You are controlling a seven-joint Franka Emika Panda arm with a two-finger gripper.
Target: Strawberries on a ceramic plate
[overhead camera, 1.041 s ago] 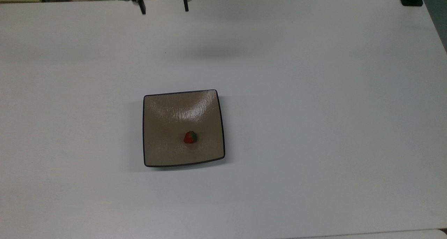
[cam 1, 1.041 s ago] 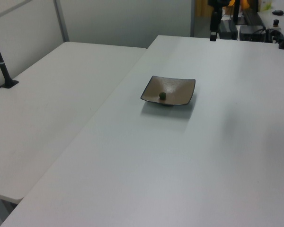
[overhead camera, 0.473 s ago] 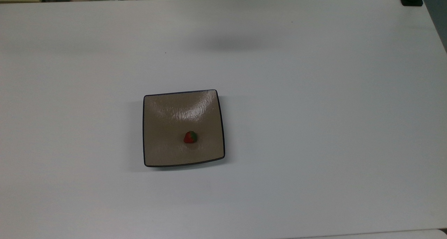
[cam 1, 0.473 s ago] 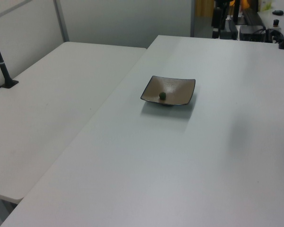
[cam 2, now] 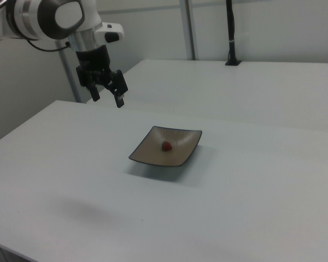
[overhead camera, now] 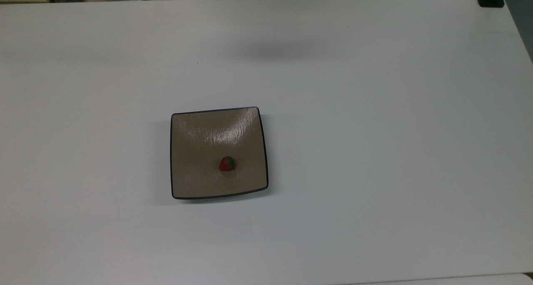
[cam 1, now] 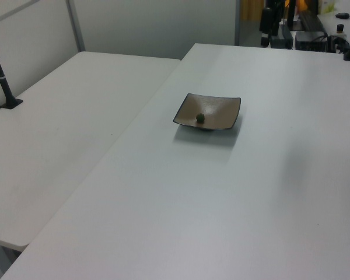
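- A small red strawberry with a dark green leafy cap (overhead camera: 227, 163) lies inside a large square glossy tan-brown ceramic plate with rounded corners and a thin dark rim (overhead camera: 195, 151), a little toward the plate's lower edge in the top view.
- In the left view the strawberry (cam 1: 200, 118) looks dark and sits near the middle of the plate (cam 1: 221, 111); in the right view it (cam 2: 167, 146) rests in the hollow of the plate (cam 2: 153, 153).
- The plate stands on a wide white table (overhead camera: 374, 131), with bare surface all around it.
- In the right view the black two-finger gripper (cam 2: 106, 100) hangs in the air on the white arm (cam 2: 44, 19), up and toward the right view's left of the plate, well apart from it.
- The fingers (cam 2: 119, 101) are spread apart, point down and hold nothing.
- The strawberry is well clear of the fingers, lower and toward the right view's right of them, touching only the plate.
- A black post (cam 2: 230, 33) stands on a second white table behind.
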